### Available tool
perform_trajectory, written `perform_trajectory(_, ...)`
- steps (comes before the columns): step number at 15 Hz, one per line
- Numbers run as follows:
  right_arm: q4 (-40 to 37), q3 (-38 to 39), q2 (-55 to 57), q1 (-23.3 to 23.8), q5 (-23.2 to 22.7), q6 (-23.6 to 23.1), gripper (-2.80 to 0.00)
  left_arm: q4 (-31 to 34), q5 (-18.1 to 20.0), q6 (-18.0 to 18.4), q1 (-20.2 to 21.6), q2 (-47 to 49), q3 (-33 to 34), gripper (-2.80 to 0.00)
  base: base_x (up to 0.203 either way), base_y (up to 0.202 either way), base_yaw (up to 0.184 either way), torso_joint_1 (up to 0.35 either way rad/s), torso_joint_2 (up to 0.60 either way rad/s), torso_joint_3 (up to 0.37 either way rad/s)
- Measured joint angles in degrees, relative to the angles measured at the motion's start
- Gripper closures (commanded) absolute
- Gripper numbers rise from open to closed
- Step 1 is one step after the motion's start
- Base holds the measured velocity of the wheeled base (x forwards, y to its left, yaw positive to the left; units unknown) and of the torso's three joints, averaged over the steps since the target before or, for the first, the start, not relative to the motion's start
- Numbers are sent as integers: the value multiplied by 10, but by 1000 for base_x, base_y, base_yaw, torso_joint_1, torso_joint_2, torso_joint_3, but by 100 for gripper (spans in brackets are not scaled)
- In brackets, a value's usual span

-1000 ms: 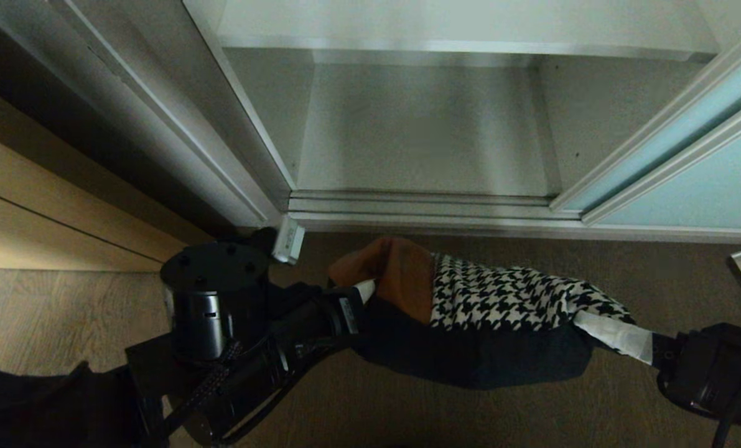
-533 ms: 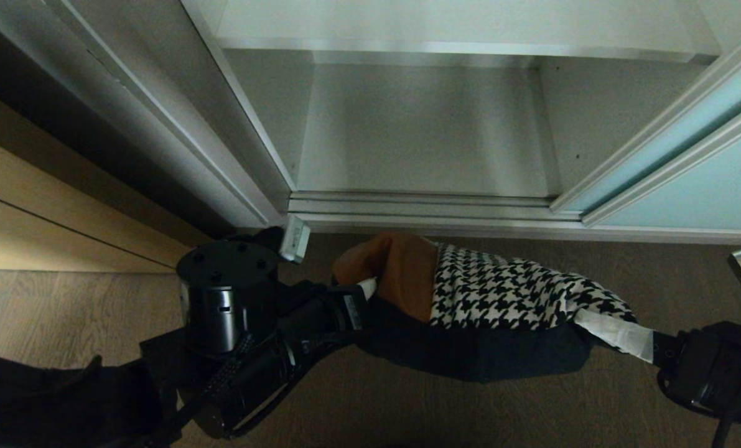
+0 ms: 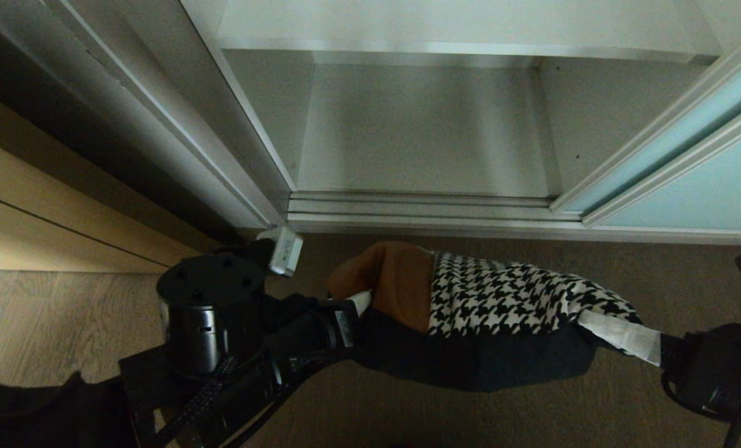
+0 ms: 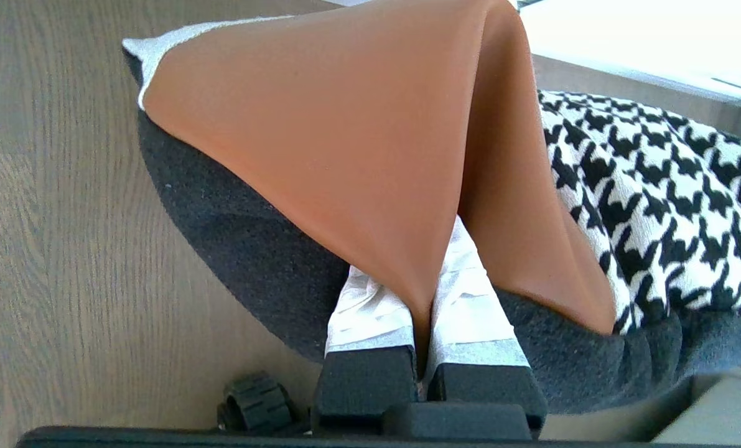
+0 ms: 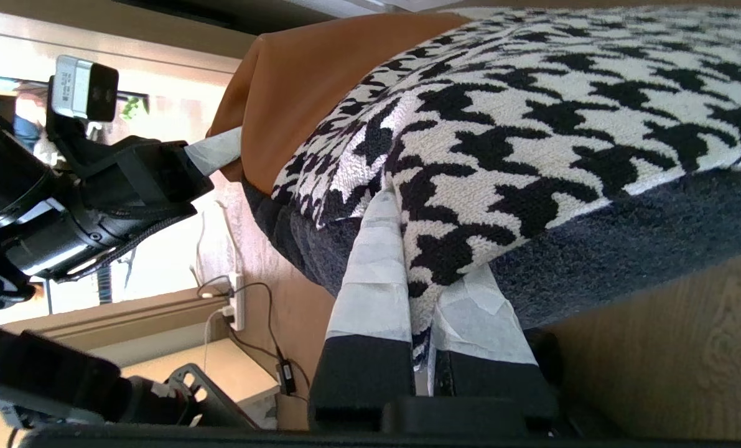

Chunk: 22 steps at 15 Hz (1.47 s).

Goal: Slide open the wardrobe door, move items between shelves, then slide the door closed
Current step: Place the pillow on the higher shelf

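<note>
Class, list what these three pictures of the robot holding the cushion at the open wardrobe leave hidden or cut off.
- Right gripper: head view, its body runs off the frame edge.
- Cushion: its underside is partly hidden in all views; both wrist views crop its far end.
- Sliding door: head view, only a lower corner shows.
- Upper shelf: head view, cut by the top edge.
- Left gripper: its fingertips are buried in the cushion's fold.

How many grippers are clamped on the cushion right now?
2. The left gripper pinches the cushion at its tan leather end; the right gripper pinches its houndstooth end.

Brown wood-grain floor [image 3: 46, 311] beneath a light-brown wooden panel [image 3: 28, 205].
</note>
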<state>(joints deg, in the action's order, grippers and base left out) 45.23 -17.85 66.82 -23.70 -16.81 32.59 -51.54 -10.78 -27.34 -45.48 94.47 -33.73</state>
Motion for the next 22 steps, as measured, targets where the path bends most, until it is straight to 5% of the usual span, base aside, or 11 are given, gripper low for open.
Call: perform_trajectory(22, -28, 8, -38, -4, -27, 0, 0, 0, -2, 2, 0, -19, 5, 0, 0, 0, 0, 0, 0, 3)
